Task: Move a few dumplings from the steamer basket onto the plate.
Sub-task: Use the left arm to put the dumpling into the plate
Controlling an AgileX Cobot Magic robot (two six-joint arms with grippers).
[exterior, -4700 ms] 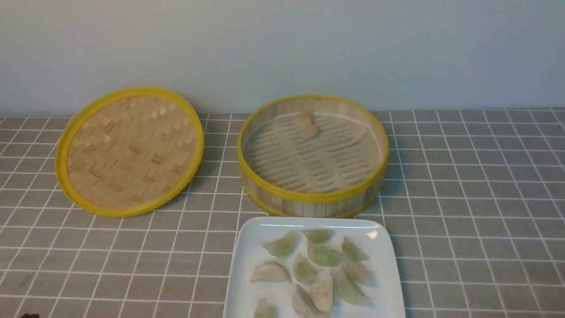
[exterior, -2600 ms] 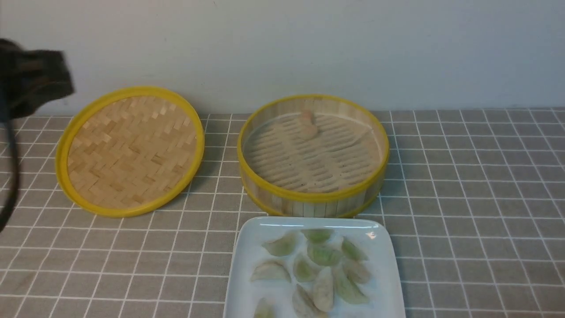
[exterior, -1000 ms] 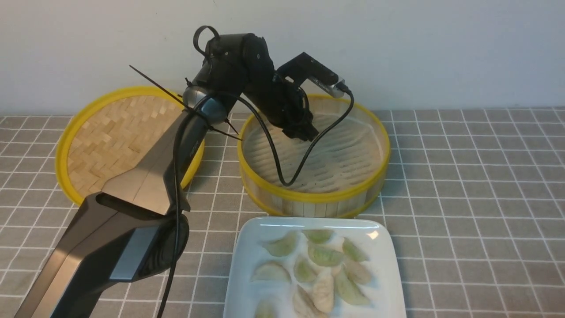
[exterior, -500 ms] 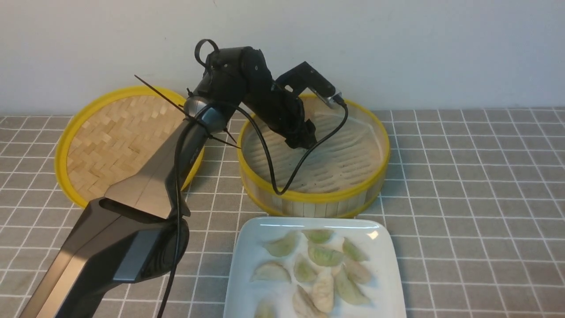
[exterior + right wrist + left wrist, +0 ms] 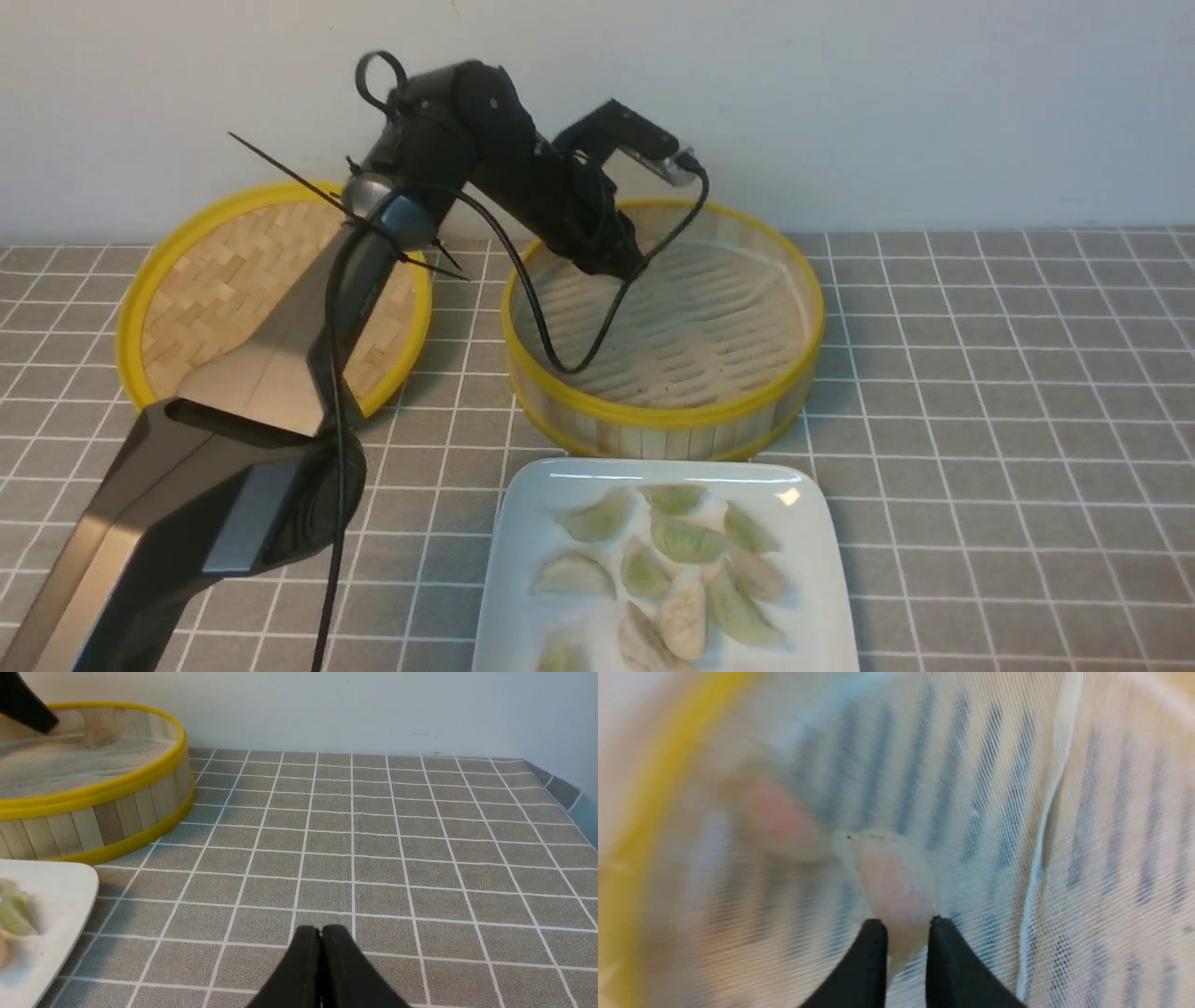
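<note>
Grey grid cloth [image 5: 980, 373], white wall behind. I have left gripper [image 5: 906, 926] inside steamer basket [image 5: 663, 415], upper centre of front frame. Jaws nearly together, pinching dumpling [image 5: 896, 886] by one end; long axis runs straight out from tips. Second dumpling [image 5: 775, 819] blurred just beyond. Plate [image 5: 523, 560] bottom centre, just beside basket's near rim. My read: lift, then pull back. Right gripper [image 5: 321, 933] pressed together, empty, over cloth.
</note>
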